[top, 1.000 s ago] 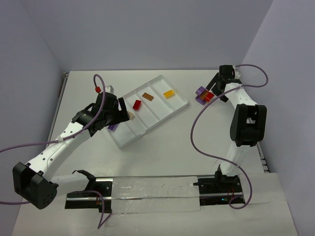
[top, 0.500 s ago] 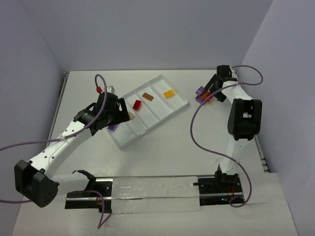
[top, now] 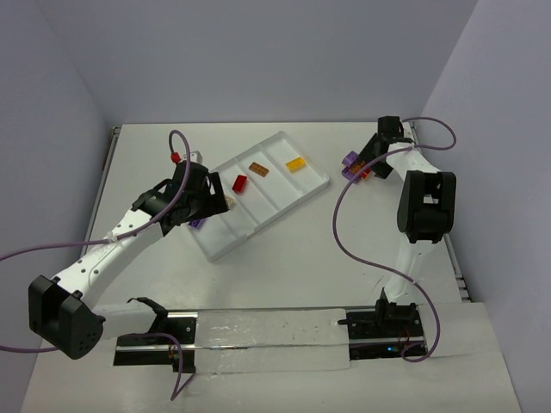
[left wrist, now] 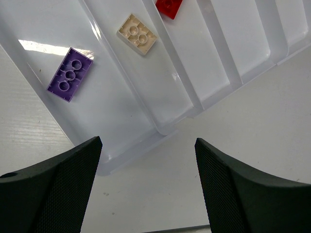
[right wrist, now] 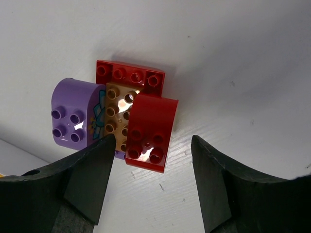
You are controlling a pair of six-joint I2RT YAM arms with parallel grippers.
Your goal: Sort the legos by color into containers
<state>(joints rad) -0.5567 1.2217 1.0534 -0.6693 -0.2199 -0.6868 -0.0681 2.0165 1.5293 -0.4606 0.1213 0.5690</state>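
Ahead of the wide-open left hand (left wrist: 146, 184), in the tray (left wrist: 214, 58): purple brick (left wrist: 70, 74), tan brick (left wrist: 137, 34), red brick (left wrist: 168, 7) cut off by the frame. Between the parted fingers of the right hand (right wrist: 153, 179), on the worktop (right wrist: 233, 58): lego clump (right wrist: 146, 131), its brown-orange brick (right wrist: 115, 114) half hidden, teal print unreadable.

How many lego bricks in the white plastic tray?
5: purple studded brick, tan brick, red brick, brown-orange brick, yellow brick, left to right across the tray; left arm may hide others.
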